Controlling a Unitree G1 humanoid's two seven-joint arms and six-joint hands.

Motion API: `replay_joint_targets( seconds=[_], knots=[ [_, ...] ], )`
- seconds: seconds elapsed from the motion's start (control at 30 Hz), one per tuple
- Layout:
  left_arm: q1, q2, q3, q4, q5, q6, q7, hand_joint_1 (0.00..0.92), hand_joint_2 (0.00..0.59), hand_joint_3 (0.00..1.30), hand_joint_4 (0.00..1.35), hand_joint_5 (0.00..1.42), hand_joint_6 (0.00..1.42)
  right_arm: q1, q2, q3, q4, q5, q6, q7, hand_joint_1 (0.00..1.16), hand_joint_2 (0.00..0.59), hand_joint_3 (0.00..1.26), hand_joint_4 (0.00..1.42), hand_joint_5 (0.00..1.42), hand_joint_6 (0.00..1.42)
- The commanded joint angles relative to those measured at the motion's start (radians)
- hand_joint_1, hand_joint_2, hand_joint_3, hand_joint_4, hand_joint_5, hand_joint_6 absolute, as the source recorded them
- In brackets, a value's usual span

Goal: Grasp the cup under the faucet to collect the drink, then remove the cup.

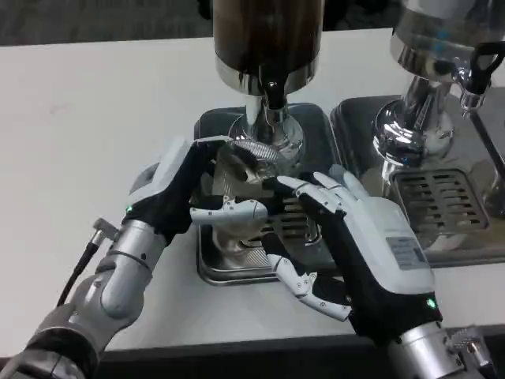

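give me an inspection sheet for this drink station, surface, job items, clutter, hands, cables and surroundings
Surface: white table, bare where it shows.
Job's things: clear cup on the metal tray, under the faucet of the dark drink dispenser.
Clutter: nothing seen.
Hands: left hand wraps the cup; right hand is beside it, fingers apart, holding nothing.
Cables: black cable at the left wrist.
Surroundings: second dispenser on its own tray to the right.

white table (pixel 95 118), silver slotted drip tray (pixel 237 268), dark brown drink dispenser (pixel 268 31)
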Motion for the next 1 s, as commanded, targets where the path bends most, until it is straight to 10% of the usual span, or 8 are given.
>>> replay_joint_targets(
  seconds=[0.03, 0.33, 1.0],
  knots=[
    [-0.023, -0.006, -0.031, 0.014, 0.032, 0.023, -0.004, 0.583, 0.008, 0.67, 0.72, 0.93, 1.15, 0.001, 0.006, 0.0, -0.001, 0.009, -0.013, -0.007, 0.43, 0.443, 0.28, 0.31, 0.16, 0.03],
    [-0.03, -0.002, -0.07, 0.025, 0.053, 0.054, -0.05, 0.391, 0.083, 0.51, 0.48, 0.58, 0.62, -0.023, 0.01, -0.008, 0.033, 0.036, -0.02, 0.0, 0.43, 0.443, 0.28, 0.31, 0.16, 0.03],
    [-0.027, 0.037, -0.076, -0.002, 0.049, 0.057, -0.065, 0.214, 0.045, 0.17, 0.07, 0.21, 0.13, -0.039, 0.016, 0.009, 0.057, 0.052, -0.036, 0.005, 0.43, 0.443, 0.29, 0.32, 0.17, 0.05]
  ],
)
